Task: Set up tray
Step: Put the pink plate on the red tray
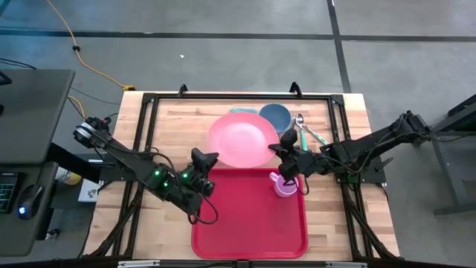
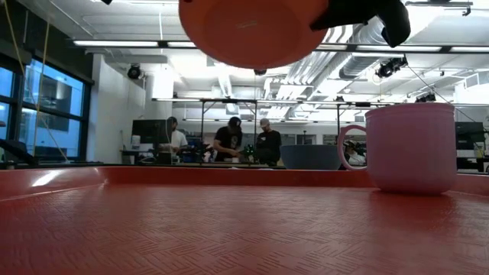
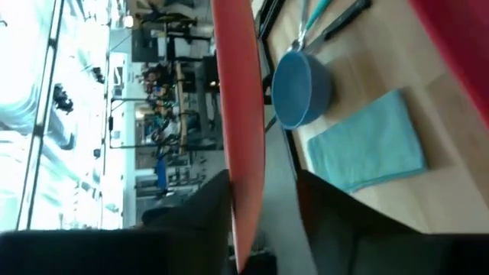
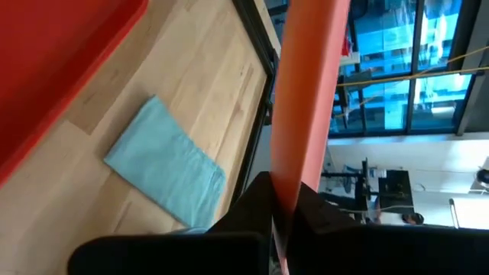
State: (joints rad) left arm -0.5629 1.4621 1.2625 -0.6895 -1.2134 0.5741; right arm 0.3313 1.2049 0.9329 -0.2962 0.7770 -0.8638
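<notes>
Tray (image 1: 249, 223) sits at the near-centre of the surface (image 1: 335, 216), so far holding only the pink mug (image 1: 285, 186) at its far right corner; whether anything's in the mug can't be told. Plate (image 1: 242, 139) hangs in the air between both arms, above the tray's far edge: left tool (image 1: 202, 160) straddles its rim w/ fingers apart, right tool (image 1: 286, 149) is clamped on the opposite rim. Left to do, I'd judge: plate down, then teal cloth (image 4: 164, 172), blue bowl (image 1: 275, 115), which looks empty, & cutlery (image 1: 309, 132), all on bare wood beyond the tray.

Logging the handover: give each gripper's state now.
Left gripper: open, fingers astride the pink plate rim.
Right gripper: shut on the pink plate.
</notes>
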